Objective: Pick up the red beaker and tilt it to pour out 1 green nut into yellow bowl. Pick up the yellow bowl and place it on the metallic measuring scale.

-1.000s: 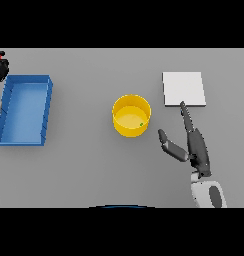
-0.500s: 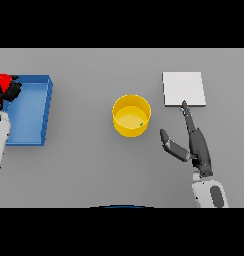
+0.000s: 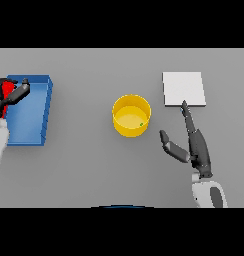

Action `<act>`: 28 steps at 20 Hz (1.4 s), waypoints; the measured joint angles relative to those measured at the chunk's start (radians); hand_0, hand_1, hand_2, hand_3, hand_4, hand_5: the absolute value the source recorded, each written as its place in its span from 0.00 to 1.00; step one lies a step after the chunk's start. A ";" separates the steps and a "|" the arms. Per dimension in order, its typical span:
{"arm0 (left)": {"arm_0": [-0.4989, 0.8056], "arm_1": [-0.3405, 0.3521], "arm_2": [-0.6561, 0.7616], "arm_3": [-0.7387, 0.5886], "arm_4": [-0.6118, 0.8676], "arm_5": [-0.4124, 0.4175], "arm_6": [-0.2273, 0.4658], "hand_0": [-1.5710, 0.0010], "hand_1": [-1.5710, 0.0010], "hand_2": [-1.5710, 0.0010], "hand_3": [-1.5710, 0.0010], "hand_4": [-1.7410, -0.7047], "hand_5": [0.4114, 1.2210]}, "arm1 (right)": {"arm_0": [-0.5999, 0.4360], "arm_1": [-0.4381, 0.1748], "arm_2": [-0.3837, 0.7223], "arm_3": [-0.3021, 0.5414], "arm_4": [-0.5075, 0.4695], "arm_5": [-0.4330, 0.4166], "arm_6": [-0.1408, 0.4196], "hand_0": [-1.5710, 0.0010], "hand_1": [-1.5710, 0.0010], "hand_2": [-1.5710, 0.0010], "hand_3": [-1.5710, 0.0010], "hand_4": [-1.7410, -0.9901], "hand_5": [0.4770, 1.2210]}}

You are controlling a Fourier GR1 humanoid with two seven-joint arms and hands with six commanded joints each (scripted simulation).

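We see the yellow bowl (image 3: 131, 116) near the middle of the grey table (image 3: 94, 170): round, smooth, with upright walls and a flat floor, open side up. One small green nut (image 3: 141, 124) lies inside it, against the right part of the floor.

The red beaker (image 3: 7, 90) shows only in part at the far left, a glossy red shape clasped in our left hand (image 3: 9, 97), whose dark fingers curl round it. Hand and beaker sit over the left end of the blue tray (image 3: 41, 112), a shallow rectangular bin with thin raised walls. We cannot tell whether the beaker touches the tray.

The measuring scale (image 3: 183, 89) is a flat, pale, square plate with a matte look, lying to the upper right of the bowl and apart from it.

Our right hand (image 3: 194, 145) lies right of the bowl, relaxed and holding nothing: fingers straight, tips reaching the scale's near edge, thumb spread out toward the bowl without touching it. Bowl and left hand are well apart.
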 measured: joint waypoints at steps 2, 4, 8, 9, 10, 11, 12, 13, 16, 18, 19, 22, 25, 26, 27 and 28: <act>-0.004 0.008 -0.016 0.024 -0.011 -0.022 -0.016 0.80 0.83 0.83 0.84 0.89 0.30 | 0.000 0.000 0.005 -0.005 0.009 -0.001 0.012 1.00 1.00 1.00 1.00 0.97 0.22; -0.018 0.004 -0.022 0.058 -0.018 -0.024 -0.041 0.87 0.89 0.89 0.90 0.91 0.30 | -0.003 -0.008 0.000 -0.005 0.008 0.000 0.020 1.00 1.00 1.00 1.00 0.97 0.22; -0.013 0.014 -0.013 0.048 -0.016 -0.012 -0.092 0.95 0.96 0.96 0.96 0.93 0.30 | -0.011 -0.030 0.013 -0.009 0.046 0.009 0.087 1.00 1.00 1.00 1.00 0.97 0.25; -0.015 0.014 -0.013 0.043 -0.017 -0.009 -0.089 0.96 0.97 0.96 0.97 0.94 0.30 | -0.032 -0.045 0.027 -0.002 0.045 0.042 0.072 1.00 1.00 1.00 1.00 0.98 0.26; -0.009 0.008 -0.018 0.040 -0.019 -0.004 -0.102 0.97 0.97 0.97 0.97 0.95 0.31 | -0.062 -0.072 0.033 0.015 0.054 0.071 0.082 1.00 1.00 1.00 1.00 0.96 0.26; -0.004 0.016 -0.010 0.030 -0.012 -0.004 -0.106 0.97 0.98 0.98 0.98 0.96 0.31 | -0.106 -0.117 0.047 0.034 0.088 0.103 0.102 1.00 1.00 1.00 1.00 0.93 0.27; -0.007 0.003 -0.014 0.030 -0.010 -0.003 -0.095 0.98 0.98 0.98 0.98 0.96 0.31 | -0.146 -0.168 0.061 0.038 0.124 0.132 0.101 1.00 1.00 1.00 1.00 0.89 0.27; -0.006 -0.002 -0.018 0.029 -0.009 -0.004 -0.104 0.98 0.99 0.99 0.99 0.96 0.31 | -0.178 -0.207 0.080 0.050 0.155 0.167 0.111 1.00 1.00 1.00 1.00 0.86 0.27; -0.015 -0.001 -0.021 0.029 -0.022 0.012 -0.102 0.99 0.99 0.99 0.99 0.97 0.33 | -0.290 -0.279 0.149 0.104 0.260 0.226 0.110 1.00 1.00 1.00 1.00 0.76 0.26; -0.013 0.002 -0.025 0.030 -0.020 0.000 -0.103 0.99 1.00 1.00 1.00 0.97 0.34 | -0.359 -0.316 0.202 0.140 0.309 0.286 0.093 1.00 1.00 1.00 1.00 0.72 0.27; -0.003 0.003 -0.022 0.026 -0.015 0.000 -0.108 1.00 1.00 1.00 1.00 0.97 0.34 | -0.391 -0.328 0.225 0.156 0.332 0.302 0.075 1.00 1.00 1.00 1.00 0.71 0.26; -0.009 0.008 -0.026 0.031 -0.018 -0.009 -0.098 1.00 1.00 1.00 1.00 0.96 0.35 | -0.478 -0.385 0.294 0.198 0.410 0.356 0.020 1.00 1.00 1.00 1.00 0.69 0.29; -0.005 0.021 -0.024 0.019 -0.014 -0.020 -0.096 1.00 1.00 1.00 1.00 0.96 0.36 | -0.574 -0.407 0.372 0.255 0.491 0.406 0.002 1.00 1.00 1.00 1.00 0.70 0.31; -0.016 0.017 -0.023 0.030 -0.017 -0.015 -0.087 1.00 1.00 1.00 1.00 0.96 0.36 | -0.605 -0.406 0.392 0.281 0.510 0.414 -0.006 1.00 1.00 1.00 1.00 0.70 0.31; -0.008 0.015 -0.023 0.028 -0.016 -0.010 -0.100 1.00 1.00 1.00 1.00 0.96 0.36 | -0.615 -0.402 0.413 0.306 0.527 0.418 -0.014 1.00 1.00 1.00 1.00 0.70 0.32; -0.002 0.020 -0.020 0.021 -0.016 -0.012 -0.090 1.00 1.00 1.00 1.00 0.96 0.37 | -0.625 -0.404 0.429 0.315 0.533 0.434 -0.036 1.00 1.00 1.00 1.00 0.70 0.32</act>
